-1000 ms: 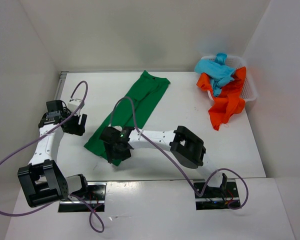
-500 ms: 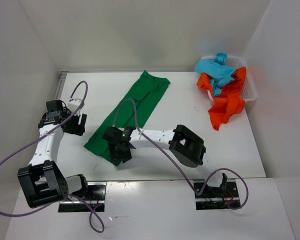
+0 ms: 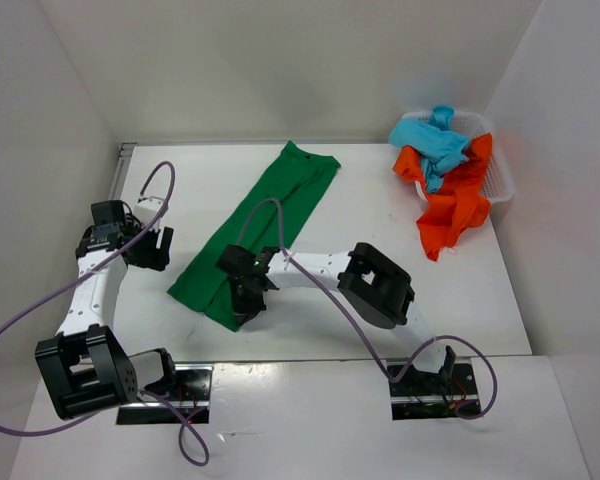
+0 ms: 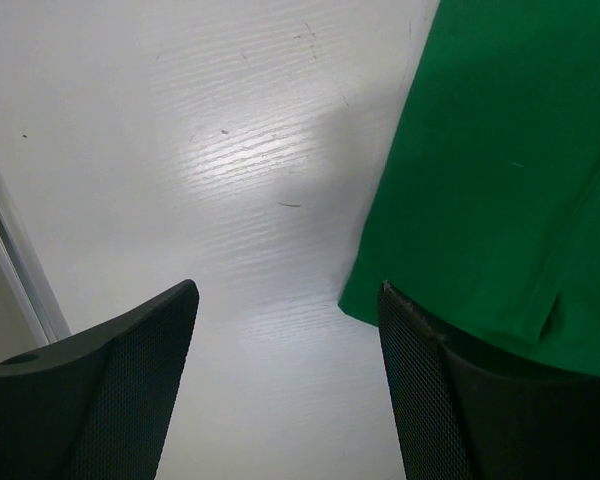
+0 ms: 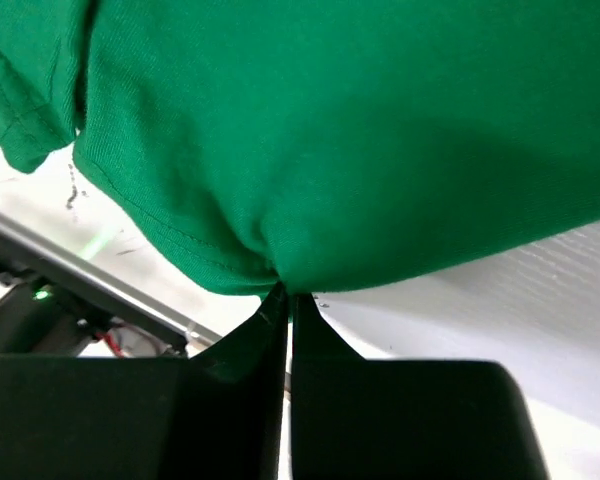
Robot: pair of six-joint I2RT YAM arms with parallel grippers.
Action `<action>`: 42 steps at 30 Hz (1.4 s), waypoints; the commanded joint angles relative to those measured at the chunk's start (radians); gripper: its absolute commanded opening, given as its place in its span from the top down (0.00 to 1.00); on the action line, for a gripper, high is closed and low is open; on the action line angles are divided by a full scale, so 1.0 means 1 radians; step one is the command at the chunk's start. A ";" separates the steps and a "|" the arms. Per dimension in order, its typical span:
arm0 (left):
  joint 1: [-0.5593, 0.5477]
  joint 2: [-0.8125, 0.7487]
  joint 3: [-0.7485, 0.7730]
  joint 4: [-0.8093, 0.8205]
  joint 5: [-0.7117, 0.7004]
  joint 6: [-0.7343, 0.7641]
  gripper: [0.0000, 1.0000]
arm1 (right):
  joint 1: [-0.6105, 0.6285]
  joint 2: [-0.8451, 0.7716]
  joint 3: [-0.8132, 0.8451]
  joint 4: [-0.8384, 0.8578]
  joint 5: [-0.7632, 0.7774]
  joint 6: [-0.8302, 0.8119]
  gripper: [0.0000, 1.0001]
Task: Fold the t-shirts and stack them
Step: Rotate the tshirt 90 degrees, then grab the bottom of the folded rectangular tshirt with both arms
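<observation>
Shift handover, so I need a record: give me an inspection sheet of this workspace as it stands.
Surface: white table, faint scuffs.
Job's things: green t-shirt spread long on the table; turquoise t-shirt and orange-red t-shirt heaped in the basket.
Clutter: nothing seen.
Grippers: left gripper open beside the green t-shirt; right gripper shut on its near edge.
Cables: purple cables loop off both arms.
Surroundings: white walls.

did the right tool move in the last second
Yes: in the top view the right tool has shifted slightly rightward, toward the white basket side, and has shut on the dark green t-shirt at its near edge.
</observation>
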 commanded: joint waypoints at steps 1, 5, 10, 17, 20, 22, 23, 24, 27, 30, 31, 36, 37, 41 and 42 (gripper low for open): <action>-0.001 -0.028 -0.004 0.003 0.045 -0.005 0.21 | -0.028 0.019 -0.117 0.087 0.040 0.011 1.00; -0.063 -0.028 -0.004 -0.039 0.127 0.077 0.21 | -0.068 -0.121 -0.272 0.121 0.019 0.022 1.00; -0.206 -0.013 0.031 -0.058 0.190 0.180 0.21 | -0.099 -0.321 -0.527 0.072 0.054 0.031 1.00; -0.540 0.084 0.149 -0.141 0.061 0.341 0.19 | -0.157 -0.533 -0.722 -0.037 0.092 0.061 1.00; -0.709 0.037 0.128 -0.165 -0.014 0.496 0.19 | -0.168 -0.619 -0.807 -0.048 0.076 0.086 1.00; -0.838 0.017 0.103 -0.175 -0.113 0.605 0.19 | -0.168 -0.691 -0.843 -0.048 0.056 0.095 0.96; -0.873 -0.017 0.066 -0.175 -0.137 0.637 0.19 | -0.168 -0.713 -0.869 -0.057 0.056 0.095 0.91; -0.936 -0.048 0.039 -0.175 -0.149 0.729 0.19 | -0.168 -0.756 -0.880 -0.057 0.045 0.086 0.88; -1.039 -0.204 -0.055 -0.146 -0.177 0.884 0.19 | -0.168 -0.813 -0.900 -0.066 0.034 0.066 0.67; -1.136 -0.304 -0.104 -0.144 -0.137 1.021 0.19 | -0.168 -0.874 -0.909 -0.025 -0.010 0.057 0.29; -1.165 -0.318 -0.118 -0.154 -0.116 1.102 0.19 | -0.177 -0.898 -0.909 -0.025 -0.010 0.048 0.27; -1.174 -0.375 -0.202 -0.202 0.067 1.315 0.25 | -0.191 -0.931 -0.909 -0.016 -0.010 0.048 0.25; -1.184 -0.393 -0.222 -0.202 0.087 1.367 0.28 | -0.202 -0.931 -0.909 -0.016 -0.010 0.048 0.25; -1.208 -0.437 -0.323 -0.187 0.148 1.428 0.39 | -0.214 -0.920 -0.909 0.006 0.000 0.048 0.25; -1.220 -0.438 -0.346 -0.187 0.148 1.428 0.41 | -0.214 -0.909 -0.909 0.015 -0.009 0.048 0.25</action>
